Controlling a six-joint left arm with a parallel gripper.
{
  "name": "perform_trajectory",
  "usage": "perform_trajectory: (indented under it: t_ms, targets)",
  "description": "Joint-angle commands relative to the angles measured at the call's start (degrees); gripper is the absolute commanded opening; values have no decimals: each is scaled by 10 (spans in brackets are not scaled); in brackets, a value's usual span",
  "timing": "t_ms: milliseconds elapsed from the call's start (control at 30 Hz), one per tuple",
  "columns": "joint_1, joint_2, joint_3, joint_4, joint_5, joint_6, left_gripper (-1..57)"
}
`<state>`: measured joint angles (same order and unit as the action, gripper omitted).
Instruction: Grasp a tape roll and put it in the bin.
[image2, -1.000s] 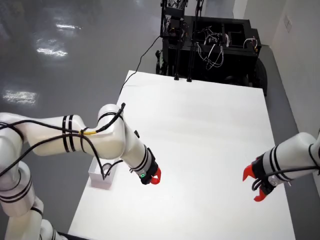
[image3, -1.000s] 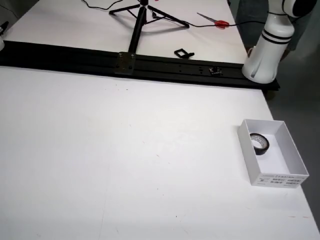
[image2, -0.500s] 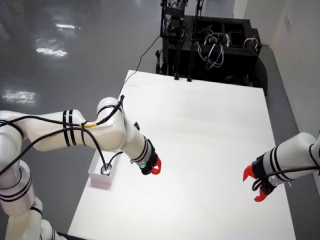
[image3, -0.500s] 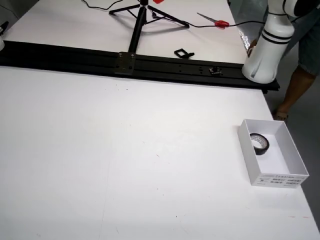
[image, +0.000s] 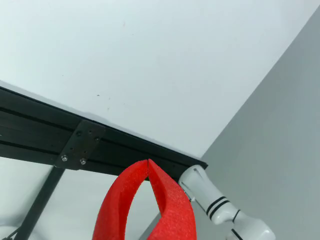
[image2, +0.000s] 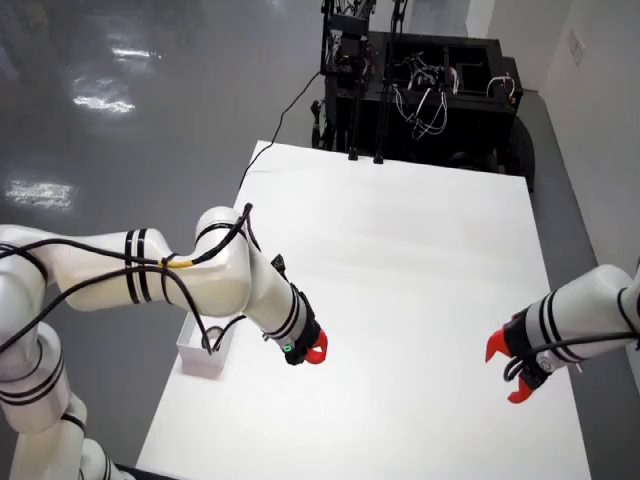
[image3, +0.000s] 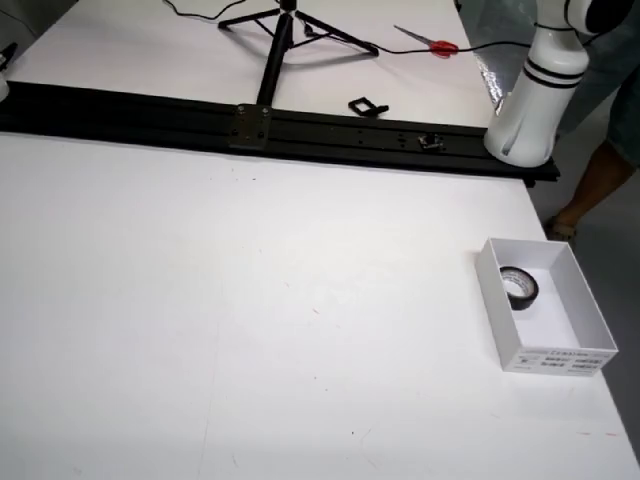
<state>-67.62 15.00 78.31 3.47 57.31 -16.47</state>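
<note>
Where rail (image3: 300, 128) borders table (image3: 250, 300), scissors (image3: 425, 42) beyond.

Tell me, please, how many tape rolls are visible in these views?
1: the black tape roll lies inside the white bin, near its far end. None shows on the table.

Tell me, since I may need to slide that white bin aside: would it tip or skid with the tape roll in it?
The white bin looks thin-walled like cardboard, low and wide, so it would probably skid on the smooth white table rather than tip. The tape roll lies flat at one end, so it may shift but seems unlikely to roll.
</note>
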Motion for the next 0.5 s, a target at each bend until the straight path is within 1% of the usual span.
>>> perform_trajectory:
  t_ms: [33, 267, 500]
  targets:
    - [25, 0, 0, 0, -1, -1, -4]
    - [43, -1, 0, 0, -1, 7, -4]
    - [27, -1, 0, 0, -1, 7, -4]
